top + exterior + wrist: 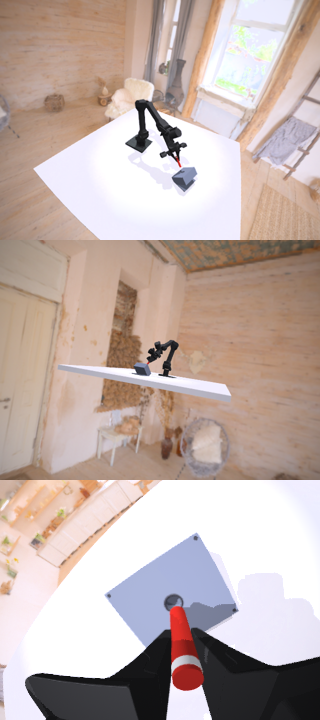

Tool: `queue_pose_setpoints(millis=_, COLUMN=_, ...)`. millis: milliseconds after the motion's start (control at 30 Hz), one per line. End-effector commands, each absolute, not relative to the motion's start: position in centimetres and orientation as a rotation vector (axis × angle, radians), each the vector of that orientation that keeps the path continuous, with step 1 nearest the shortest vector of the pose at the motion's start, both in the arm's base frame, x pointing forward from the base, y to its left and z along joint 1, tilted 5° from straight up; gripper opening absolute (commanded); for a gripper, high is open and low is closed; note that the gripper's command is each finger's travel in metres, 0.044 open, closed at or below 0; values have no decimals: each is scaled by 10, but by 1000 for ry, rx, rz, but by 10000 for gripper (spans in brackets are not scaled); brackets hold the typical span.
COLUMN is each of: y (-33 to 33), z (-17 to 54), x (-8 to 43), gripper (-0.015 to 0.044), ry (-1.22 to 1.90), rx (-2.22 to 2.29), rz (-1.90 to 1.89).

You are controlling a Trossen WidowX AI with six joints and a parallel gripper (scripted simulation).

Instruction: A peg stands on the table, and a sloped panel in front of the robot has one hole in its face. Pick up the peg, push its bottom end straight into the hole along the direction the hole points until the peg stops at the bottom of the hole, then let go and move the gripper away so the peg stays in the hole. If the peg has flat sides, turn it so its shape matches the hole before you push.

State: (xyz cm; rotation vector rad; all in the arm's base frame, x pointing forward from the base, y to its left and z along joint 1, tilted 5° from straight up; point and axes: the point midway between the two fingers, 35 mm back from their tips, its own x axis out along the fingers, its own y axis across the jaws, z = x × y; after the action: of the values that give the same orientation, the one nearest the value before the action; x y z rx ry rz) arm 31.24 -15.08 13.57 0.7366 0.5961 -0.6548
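Wood-plank wall (pixel 64 46) at left in the top view, then a pale fluffy chair (pixel 139 89), then a bright window (pixel 248 56). White worktop (pixel 124 196) (pixel 180 385) carries the rig. Left to right in the top view: dark base plate (pixel 131 145), black arm (pixel 141 121) (pixel 170 356) rising from it and bending over toward the fingers (pixel 176 157) (pixel 150 360), then the blue-grey sloped block (pixel 189 176) (pixel 142 369) (pixel 170 575) beyond the fingertips.

Fingers nearly closed, clamped on the red peg (pixel 179 163) (pixel 148 362) (pixel 181 635). Peg sits between them, tilted, lower end sticking out past the tips toward the block; the end with the white band is on the near side of the fingers in the wrist view. Peg looks round.

Wrist view shows the round hole (pixel 173 602) in the panel face, just beyond the peg's far end. Peg end overlaps the hole's near rim in that view; can't tell contact from there. Top view has the peg end near the panel's upper edge, hole only a small dark mark. Exterior view shows the block's back side and hides the hole, but gives the peg's slant down from the fingers to behind the block's top edge.
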Motion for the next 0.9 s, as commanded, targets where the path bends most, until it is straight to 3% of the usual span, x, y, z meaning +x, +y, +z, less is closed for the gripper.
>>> queue_pose_setpoints(millis=0, y=-151, z=131, x=314, gripper=0, ry=586, rx=744, rz=-657)
queue_pose_setpoints(millis=867, y=-156, z=114, x=330, gripper=0, ry=567, rx=732, rz=-643)
